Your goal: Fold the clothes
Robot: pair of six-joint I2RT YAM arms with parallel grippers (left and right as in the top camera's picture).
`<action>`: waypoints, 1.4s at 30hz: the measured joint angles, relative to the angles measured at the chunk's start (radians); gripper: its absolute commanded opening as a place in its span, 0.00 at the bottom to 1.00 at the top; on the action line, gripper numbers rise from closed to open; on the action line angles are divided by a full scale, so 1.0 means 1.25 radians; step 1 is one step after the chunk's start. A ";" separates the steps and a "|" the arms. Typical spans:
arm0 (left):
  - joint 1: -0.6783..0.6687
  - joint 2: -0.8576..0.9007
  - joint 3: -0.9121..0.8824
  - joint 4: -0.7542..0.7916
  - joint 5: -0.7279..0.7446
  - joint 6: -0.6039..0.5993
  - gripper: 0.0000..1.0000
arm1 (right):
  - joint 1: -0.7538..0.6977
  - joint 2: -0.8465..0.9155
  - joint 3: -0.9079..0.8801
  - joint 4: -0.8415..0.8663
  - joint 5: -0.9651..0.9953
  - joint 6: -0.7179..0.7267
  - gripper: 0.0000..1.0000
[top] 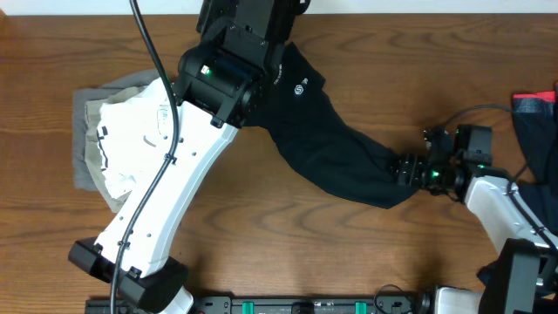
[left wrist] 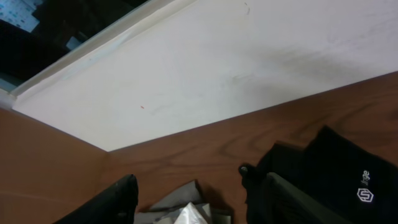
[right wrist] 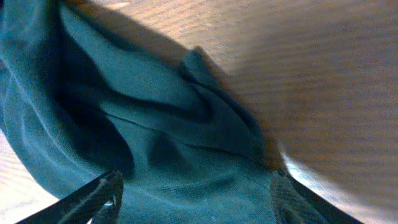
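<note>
A black garment (top: 336,139) with a small white logo lies stretched from the top centre toward the right of the wooden table. My left gripper (top: 253,30) is high above the table. In the left wrist view it (left wrist: 199,208) is open, with grey and white cloth (left wrist: 186,208) showing between the fingers and the black garment (left wrist: 348,174) far below, behind the right finger. My right gripper (top: 403,168) is at the garment's lower right end. In the right wrist view its fingers (right wrist: 199,202) are spread wide with the dark fabric (right wrist: 161,137) bunched between them.
A folded pile of grey and white clothes (top: 118,139) lies at the left of the table. A red and dark item (top: 534,103) sits at the right edge. The white wall (left wrist: 205,68) runs along the table's far edge. The left arm (top: 166,201) crosses the table's left half.
</note>
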 measured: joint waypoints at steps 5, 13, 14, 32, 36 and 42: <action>0.000 0.000 0.000 -0.014 0.000 -0.001 0.66 | 0.033 0.000 -0.033 0.064 -0.001 -0.001 0.24; 0.000 0.000 0.000 -0.034 0.000 -0.002 0.67 | 0.044 -0.008 -0.009 0.097 -0.079 0.031 0.01; 0.000 0.000 0.000 -0.034 0.000 -0.002 0.67 | 0.044 -0.015 0.007 0.096 -0.094 0.031 0.01; 0.000 0.000 0.000 -0.034 0.000 -0.002 0.68 | 0.117 -0.006 0.143 -0.009 -0.051 -0.089 0.71; 0.000 0.000 0.000 -0.037 0.000 -0.005 0.73 | 0.149 0.125 0.129 0.006 -0.012 -0.115 0.57; 0.000 0.000 0.000 -0.041 0.000 -0.006 0.74 | 0.174 0.178 0.127 0.005 -0.004 -0.136 0.01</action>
